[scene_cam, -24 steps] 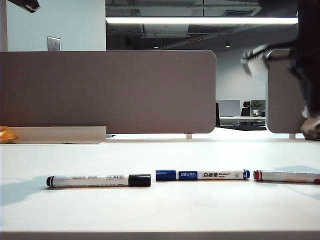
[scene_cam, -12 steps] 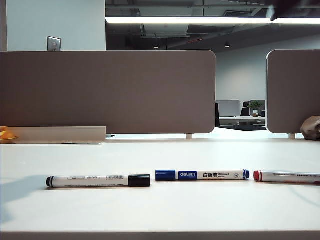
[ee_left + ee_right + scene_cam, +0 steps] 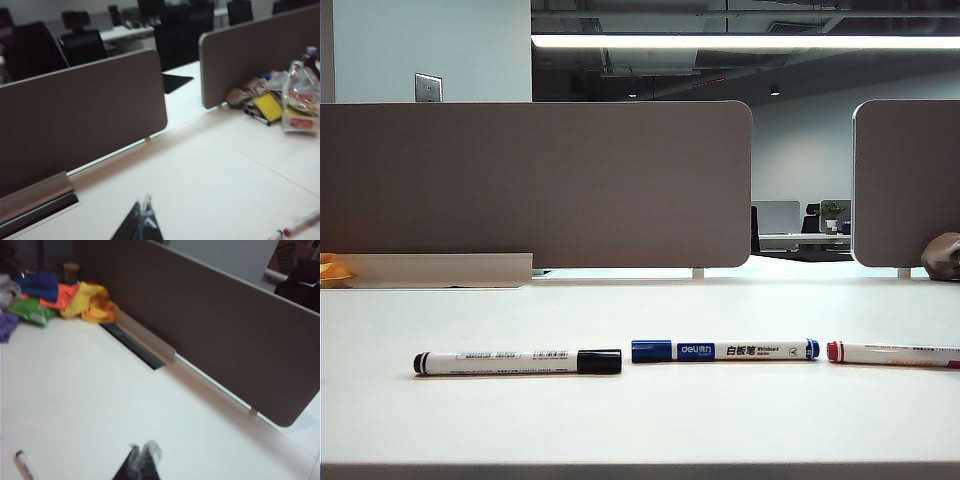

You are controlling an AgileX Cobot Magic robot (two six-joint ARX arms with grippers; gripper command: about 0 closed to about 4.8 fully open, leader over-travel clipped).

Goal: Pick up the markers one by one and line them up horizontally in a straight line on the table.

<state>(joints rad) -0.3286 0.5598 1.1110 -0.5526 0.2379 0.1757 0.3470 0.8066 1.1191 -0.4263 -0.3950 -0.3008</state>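
While neither arm shows in the exterior view, the three markers lie end to end in one straight row across the white table [image 3: 640, 420]. Farthest left is the black-capped marker [image 3: 517, 362], its cap toward the middle. Just beside it, with a small gap, lies the blue-capped marker [image 3: 724, 350]. Next comes the red-capped marker [image 3: 892, 353], close to the blue one's end and running off the right edge of the view. Behind the row stand two grey-brown partition panels [image 3: 535, 183].

In its wrist view the left gripper [image 3: 141, 226] hangs above the table with its jaws together and nothing between them; the red-capped marker's tip [image 3: 300, 226] shows in the corner, well apart from it. In the right wrist view the right gripper [image 3: 141, 462] likewise hangs over the table, jaws pressed together and empty, with the black-capped marker's end [image 3: 25, 466] off to one side and a pile of bright cloth [image 3: 75, 300] by the panel
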